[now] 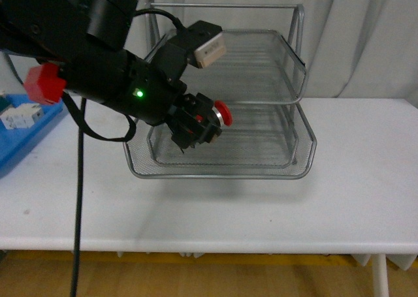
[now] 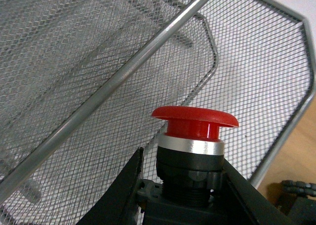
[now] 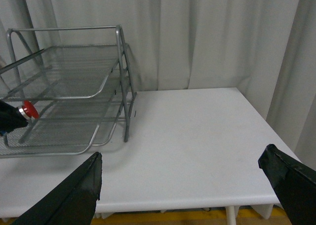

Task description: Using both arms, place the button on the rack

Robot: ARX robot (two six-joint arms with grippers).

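The left gripper [image 1: 196, 124] is clenched on the button [image 1: 223, 113]. It holds the black body, and the red cap points to the right of the frame. The button hangs in the middle of the picture, and it seems to be just over the lower tray of the rack [image 1: 215, 174], not resting on the mesh yet. So this looks like the putting-down step. Next the arm should go down a little and let go softly. The upper tray's rim is close and could get bumped. The right gripper [image 3: 182, 185] is spread wide with nothing in it. A blue tray [image 1: 26, 143] with small blocks [image 1: 19, 114] sits at the far left on the white surface [image 1: 353, 199].
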